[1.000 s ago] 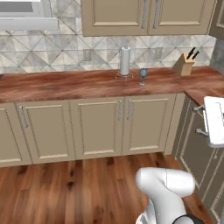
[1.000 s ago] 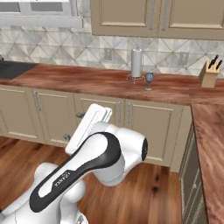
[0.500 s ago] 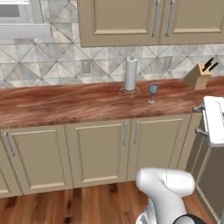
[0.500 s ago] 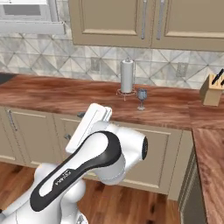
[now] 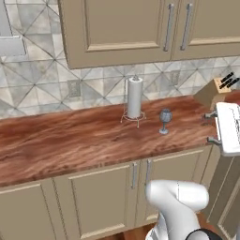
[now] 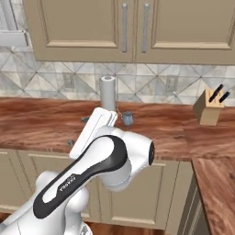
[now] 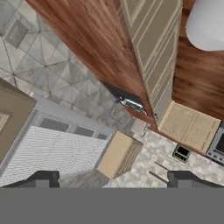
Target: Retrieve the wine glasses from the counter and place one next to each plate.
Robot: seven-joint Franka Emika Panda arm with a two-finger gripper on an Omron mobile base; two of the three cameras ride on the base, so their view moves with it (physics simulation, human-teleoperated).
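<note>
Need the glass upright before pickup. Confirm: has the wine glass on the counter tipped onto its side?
No: the wine glass stands upright on its foot on the counter, just right of the paper-towel roll.

1. The counter (image 5: 70, 140) has a reddish-brown top with a dark wood-grain pattern.
2. The cabinet doors (image 5: 93, 201) under it are beige, with thin grey handles; the upper cabinets (image 5: 122, 28) are the same beige.
3. The backsplash (image 5: 42, 89) is grey and pale, in a pattern of triangular tiles.
4. The wine glass (image 5: 165, 121) is grey-blue and half transparent.
5. The paper-towel roll (image 5: 134, 97) beside it is white, on a thin grey wire stand.
6. The knife block (image 6: 207, 109) is light tan wood, with black knife handles.
7. The gripper (image 7: 113, 178) has two dark grey finger tips; in the hand view, beyond them, there is the reddish-brown wood and the grey tile pattern.
8. The arm (image 6: 87, 170) is white with a black band.
</note>
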